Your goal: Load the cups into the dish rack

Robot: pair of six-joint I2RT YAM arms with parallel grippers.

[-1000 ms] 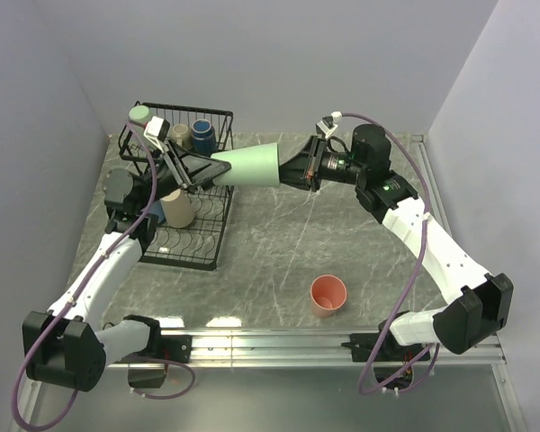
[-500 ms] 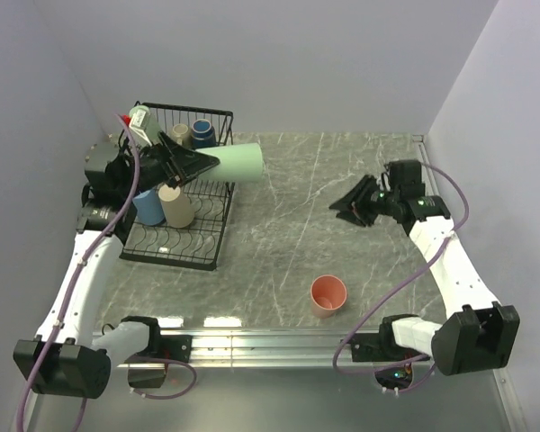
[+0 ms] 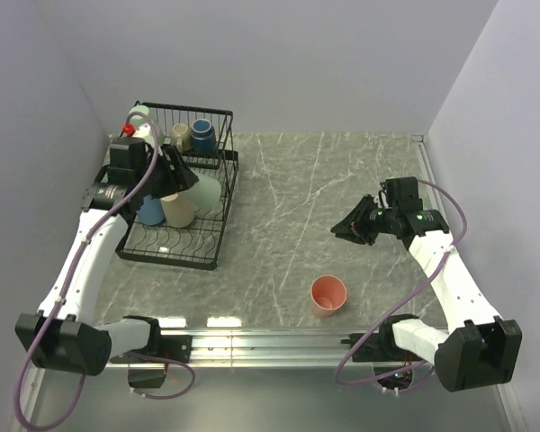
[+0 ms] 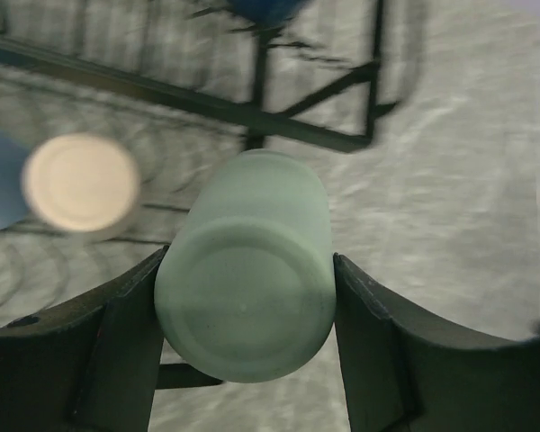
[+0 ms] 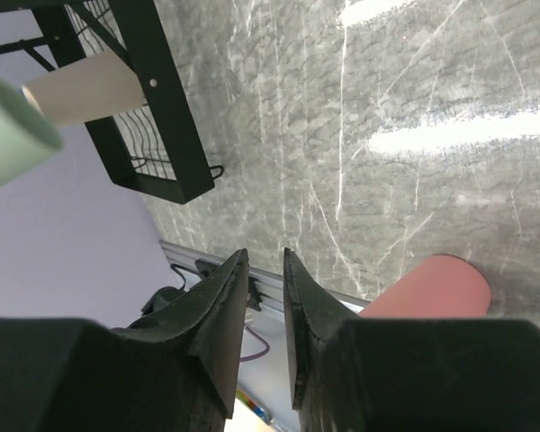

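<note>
Grey marbled tabletop (image 3: 279,207) with white veins, boxed in by plain pale walls (image 3: 324,63) at the back and on both sides (a tight little booth, really). A metal rail (image 3: 270,339) runs along the near edge, where the arm bases sit.

The dish rack (image 3: 175,255) sits back-left, close to the left wall. The left gripper (image 3: 182,178) is clamped on a pale green cup (image 3: 207,192), with the cup's base toward the wrist camera. It hangs over the rack's right side, just beside the beige tumbler (image 3: 176,211), which stands base-up in the rack next to the light blue tumbler (image 3: 150,211). A small beige mug (image 3: 180,135) and a dark-blue cup (image 3: 202,137) are in the rear basket.

The right gripper (image 3: 345,227) hovers over the right half of the table, jaws a little apart with nothing between them. The salmon cup (image 3: 328,295) stands mouth-up near the front edge, well apart from the rack. A wide stretch of marble lies between the rack and the right arm.
</note>
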